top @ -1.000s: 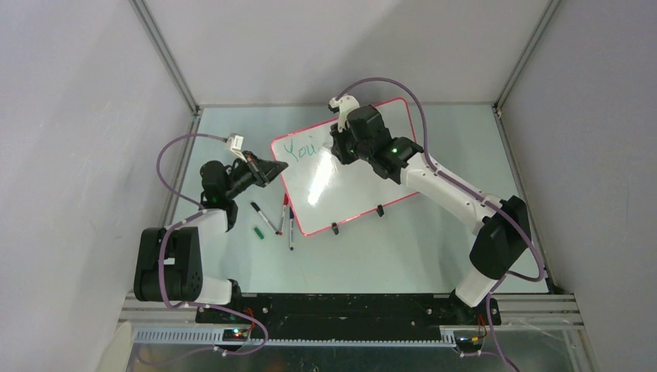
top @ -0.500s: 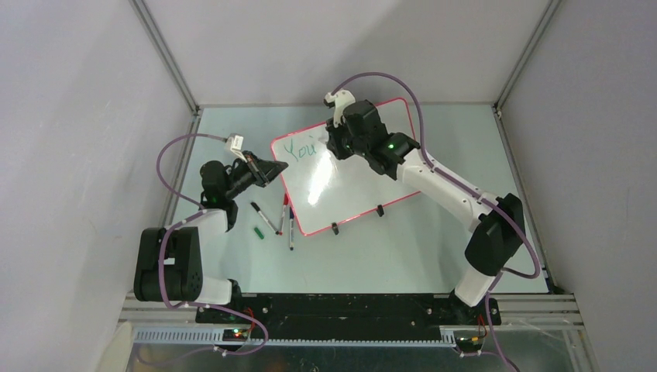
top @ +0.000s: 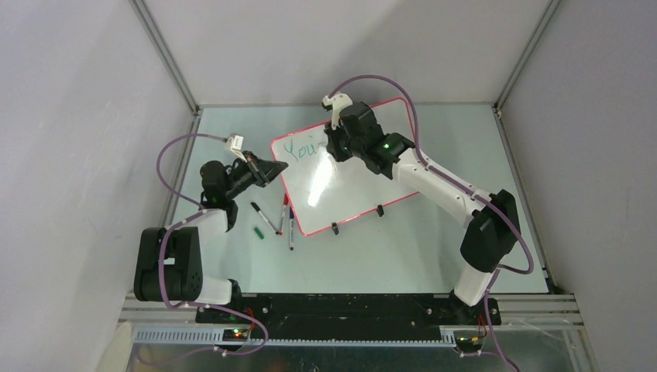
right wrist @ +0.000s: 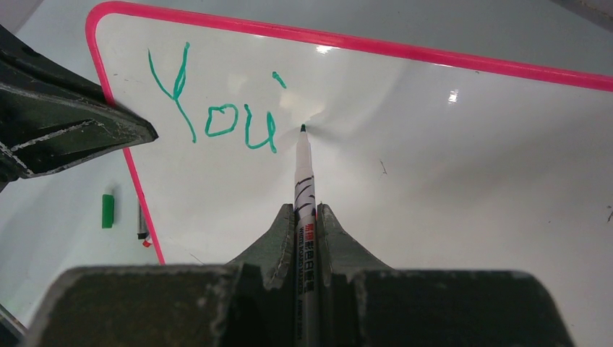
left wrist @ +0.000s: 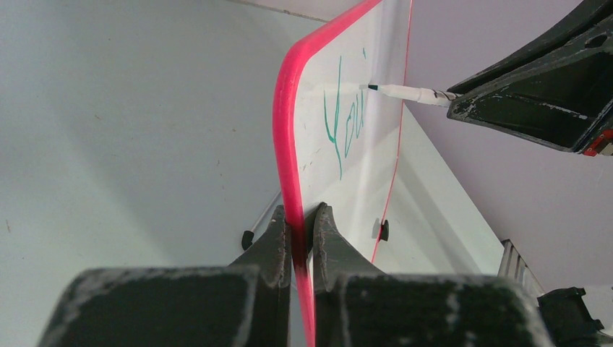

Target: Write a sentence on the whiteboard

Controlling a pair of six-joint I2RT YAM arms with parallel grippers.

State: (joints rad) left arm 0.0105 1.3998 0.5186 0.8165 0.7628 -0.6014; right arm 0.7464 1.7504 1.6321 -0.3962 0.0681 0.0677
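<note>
whiteboard: i see the whiteboard (top: pixel 352 186) lying skewed on the counter (top: pixel 232 128), about midway between the left and right edges and nearer the far edge than the near one. its two black clip feet (top: pixel 380 210) are on the long side facing the near edge.
sentence: only the start of the sentence (right wrist: pixel 217 112) is down, in teal-green: "you" and a small tick above and past the u. it sits in the board's corner that points at the far-left corner of the counter.
right hand: my right hand (right wrist: pixel 307 213) is over the far part of the board, fingers closed tight on the marker (right wrist: pixel 303 173).
marker: white barrel with printed text, sticking out straight ahead of the fingers. the dark tip looks to be on the board just past the u, below the tick.
left hand: my left hand (left wrist: pixel 303 217) is at the board's short end towards the left edge of the counter, fingers pinched on the red-pink rim, one on each face.
loose pens: three loose pens (top: pixel 265 218) lie on the counter just beside that same end of the board, on the near side of my left hand.
green cap: a green cap (top: pixel 259 232) lies beside the pens, apart from the board.
</note>
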